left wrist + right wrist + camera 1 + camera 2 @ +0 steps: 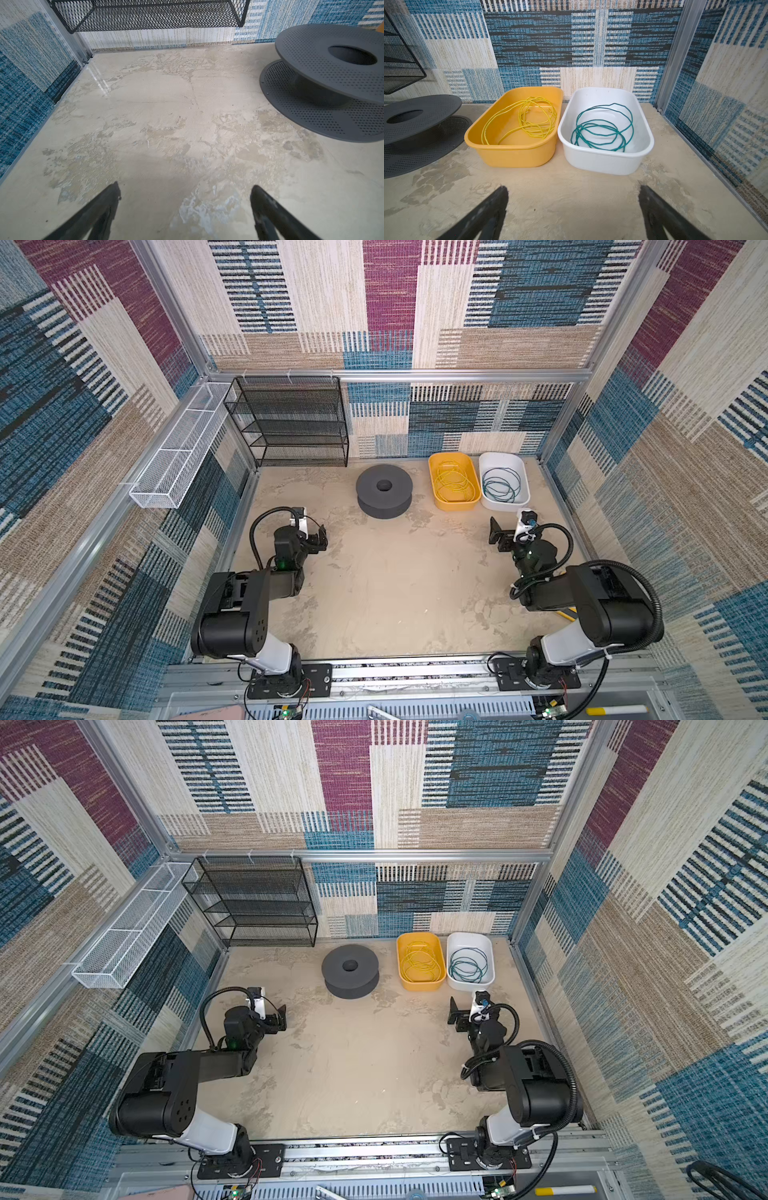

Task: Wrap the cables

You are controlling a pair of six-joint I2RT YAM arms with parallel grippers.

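Observation:
The cables lie in loose coils at the back right. The yellow cable (520, 116) is in a yellow bin (512, 158), and the teal-green cable (632, 120) is in a white bin (602, 162) beside it. In a top view the two bins (455, 504) (503, 508) stand side by side. A grey perforated spool (384, 489) lies flat to their left. My right gripper (573, 186) hovers open over bare table just in front of the bins. My left gripper (186, 186) is open and empty over the table's left side, with the spool (324, 68) ahead of it.
A black mesh shelf (291, 423) stands against the back wall at the left. A white mesh basket (178, 456) hangs on the left wall rail. Patterned walls and aluminium posts close in the table. Both arm bases sit at the front edge.

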